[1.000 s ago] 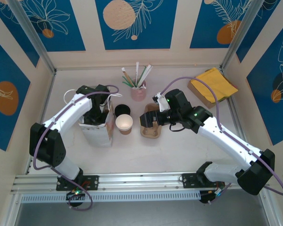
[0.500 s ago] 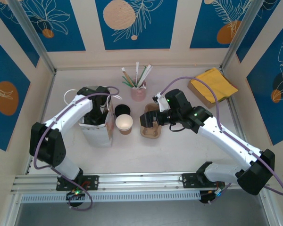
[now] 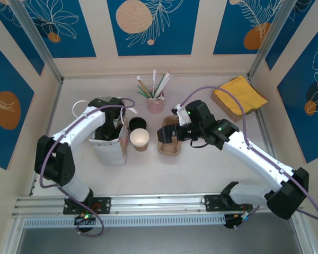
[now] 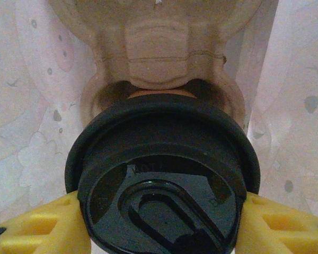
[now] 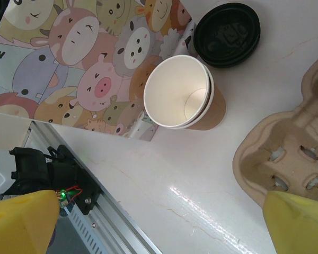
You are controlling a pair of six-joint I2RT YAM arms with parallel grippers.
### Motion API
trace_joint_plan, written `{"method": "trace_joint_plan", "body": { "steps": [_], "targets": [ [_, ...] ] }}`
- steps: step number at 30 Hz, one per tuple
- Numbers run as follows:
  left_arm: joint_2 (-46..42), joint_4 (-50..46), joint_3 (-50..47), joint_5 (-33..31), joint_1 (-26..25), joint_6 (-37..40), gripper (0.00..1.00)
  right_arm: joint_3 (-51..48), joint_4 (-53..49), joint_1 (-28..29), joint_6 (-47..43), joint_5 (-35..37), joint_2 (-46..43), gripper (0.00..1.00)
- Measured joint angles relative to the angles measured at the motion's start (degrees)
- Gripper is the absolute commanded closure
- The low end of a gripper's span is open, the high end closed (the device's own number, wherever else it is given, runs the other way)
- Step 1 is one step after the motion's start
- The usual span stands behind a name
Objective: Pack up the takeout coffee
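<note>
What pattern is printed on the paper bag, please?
Colourful cartoon animals, including pigs, cover the bag; the right wrist view shows it best.

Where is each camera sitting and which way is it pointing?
Top external: above and behind the robot, looking down on the table; both arms show.
Left wrist: looks down into the paper bag at the takeout coffee between its left fingers, a pulp carrier beyond.
Right wrist: looks down at the open cup, loose lid and second carrier; right fingers at the bottom corners.
Shared: top and right wrist both show that cup, lid and bag.
</note>
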Motion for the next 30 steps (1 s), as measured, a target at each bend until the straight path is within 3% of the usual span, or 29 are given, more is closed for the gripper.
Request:
{"method": "trace_joint_plan", "body": {
  "steps": [30],
  "targets": [
    [-0.07,0.22,-0.37,-0.11,0.0,0.46,0.52,0.0,-0.02,0.0,0.0,0.0,0.0,0.01]
  ]
}}
